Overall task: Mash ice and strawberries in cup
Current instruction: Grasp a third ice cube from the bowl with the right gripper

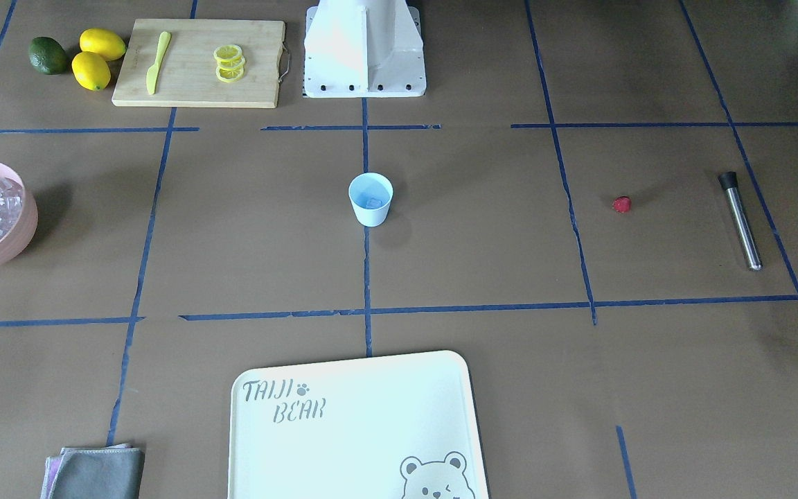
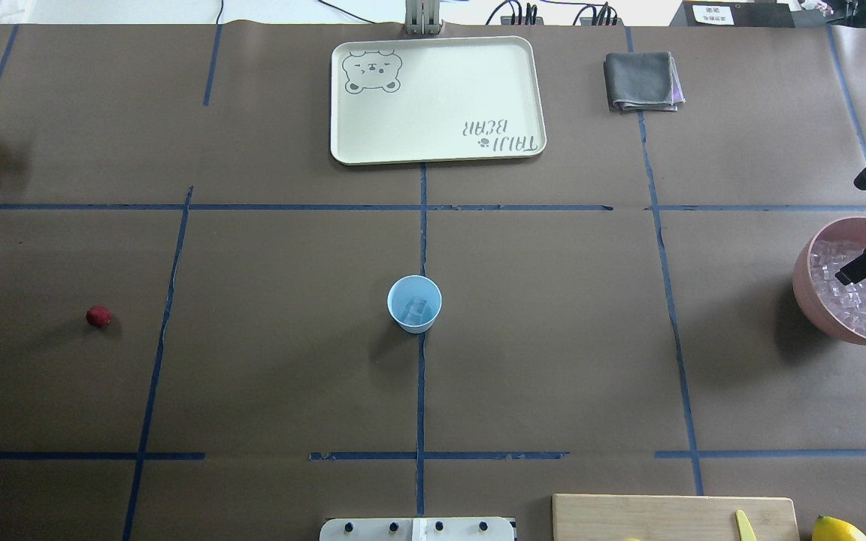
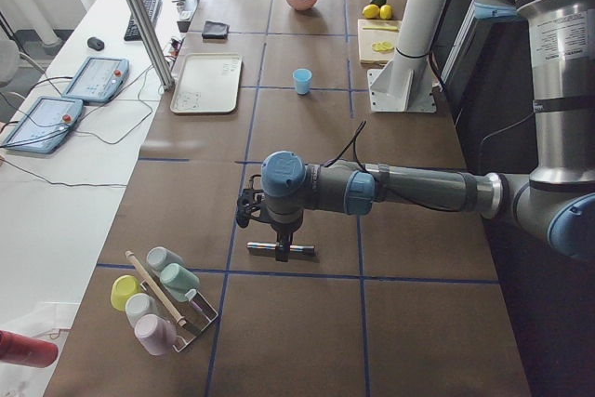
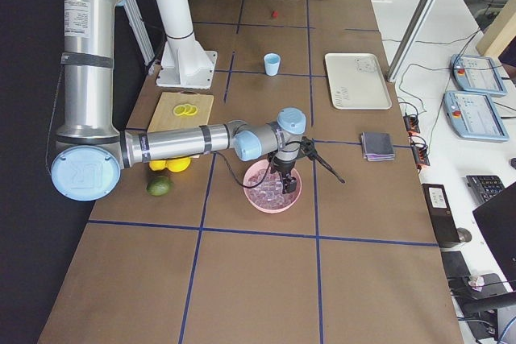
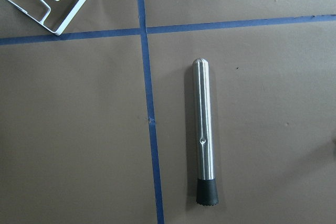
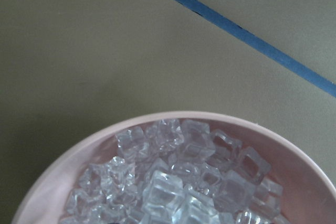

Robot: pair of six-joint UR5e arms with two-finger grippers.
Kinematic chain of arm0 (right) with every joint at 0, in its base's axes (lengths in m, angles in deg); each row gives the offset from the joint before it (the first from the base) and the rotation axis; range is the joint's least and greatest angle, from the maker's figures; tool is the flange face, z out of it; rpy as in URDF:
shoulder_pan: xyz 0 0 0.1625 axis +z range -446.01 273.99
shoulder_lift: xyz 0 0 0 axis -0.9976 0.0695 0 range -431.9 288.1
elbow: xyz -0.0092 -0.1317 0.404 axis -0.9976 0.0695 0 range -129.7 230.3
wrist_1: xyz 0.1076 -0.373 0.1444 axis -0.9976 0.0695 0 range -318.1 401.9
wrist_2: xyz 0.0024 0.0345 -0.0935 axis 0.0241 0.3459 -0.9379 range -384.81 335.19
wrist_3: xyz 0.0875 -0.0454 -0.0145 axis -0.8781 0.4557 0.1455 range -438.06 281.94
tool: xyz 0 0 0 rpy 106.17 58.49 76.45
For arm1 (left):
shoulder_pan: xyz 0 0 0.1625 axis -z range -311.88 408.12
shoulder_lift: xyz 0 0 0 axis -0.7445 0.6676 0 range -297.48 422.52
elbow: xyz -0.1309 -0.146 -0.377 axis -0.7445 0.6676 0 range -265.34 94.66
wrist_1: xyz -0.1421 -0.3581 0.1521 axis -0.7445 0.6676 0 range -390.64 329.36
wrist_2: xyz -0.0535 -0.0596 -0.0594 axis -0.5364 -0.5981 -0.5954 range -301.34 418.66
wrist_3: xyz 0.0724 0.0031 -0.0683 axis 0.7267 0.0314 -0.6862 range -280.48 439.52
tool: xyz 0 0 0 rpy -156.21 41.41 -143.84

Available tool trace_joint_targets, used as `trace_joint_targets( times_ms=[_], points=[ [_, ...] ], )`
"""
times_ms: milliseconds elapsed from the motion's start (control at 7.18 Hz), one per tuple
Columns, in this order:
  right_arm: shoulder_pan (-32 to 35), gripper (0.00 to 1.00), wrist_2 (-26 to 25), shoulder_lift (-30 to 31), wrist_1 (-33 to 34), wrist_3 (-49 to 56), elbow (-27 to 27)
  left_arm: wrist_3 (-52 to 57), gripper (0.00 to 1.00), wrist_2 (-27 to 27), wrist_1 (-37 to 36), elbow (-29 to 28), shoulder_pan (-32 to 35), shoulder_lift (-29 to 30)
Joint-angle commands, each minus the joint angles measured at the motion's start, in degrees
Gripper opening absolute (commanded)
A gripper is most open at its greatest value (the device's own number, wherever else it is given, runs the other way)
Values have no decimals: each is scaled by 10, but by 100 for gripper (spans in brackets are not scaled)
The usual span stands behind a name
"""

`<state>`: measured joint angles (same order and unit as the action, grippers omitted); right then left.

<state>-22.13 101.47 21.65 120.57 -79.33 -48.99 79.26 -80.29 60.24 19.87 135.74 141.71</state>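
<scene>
Cup (image 1: 370, 201) upright at middle of surface (image 1: 496, 229), on centre tape line (image 1: 366, 277), one cube of ice (image 2: 418, 306) inside. Bare brown surface on every side of cup, nearest things well apart. Strawberry (image 1: 621, 204) loose on surface toward robot's-left end, between cup and muddler (image 1: 740, 220), touching neither. Muddler flat near left edge, black tip toward robot side. Left gripper (image 3: 282, 230) hanging over muddler, seen only from the side; cannot tell whether open or closed. More ice heaped in pink bowl (image 1: 30, 222) at right edge, bowl partly cropped. Right gripper (image 2: 854, 272) low over bowl's ice, dark and cropped; cannot tell whether open, closed or gripping anything. Open stretch of surface between bowl and cup. Tray (image 1: 371, 430) at middle of far edge from robot, cloth (image 1: 98, 473) beside it toward robot's right. Cutting board (image 1: 260, 69) at robot-side edge, right of base, with lemon slices (image 1: 229, 64) and yellow knife (image 1: 157, 61); lemons (image 1: 101, 44) and lime (image 1: 48, 55) just beside board.
</scene>
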Motion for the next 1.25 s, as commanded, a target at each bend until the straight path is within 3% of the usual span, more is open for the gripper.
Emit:
trace_joint_targets(
  times_ms=[0, 139, 278, 557, 696, 974, 1114],
  points=[
    [-7, 93, -1, 0, 1, 0, 4, 0, 100, 0, 0, -1, 0, 0],
    [-9, 92, -2, 0, 0, 1, 8, 0, 100, 0, 0, -1, 0, 0],
    [-9, 85, -2, 0, 0, 3, 10, 1, 100, 0, 0, -1, 0, 0],
    [-8, 27, -1, -1, -4, 2, 8, 0, 100, 0, 0, -1, 0, 0],
    [-8, 4, -1, -1, -4, 7, 8, 1, 100, -1, 0, 0, 0, 0],
    [-6, 0, 4, -1, -5, 7, 1, 0, 100, -1, 0, 0, 0, 0],
    [-3, 0, 5, 0, 2, 7, -28, 0, 100, -1, 0, 1, 1, 0]
  ],
)
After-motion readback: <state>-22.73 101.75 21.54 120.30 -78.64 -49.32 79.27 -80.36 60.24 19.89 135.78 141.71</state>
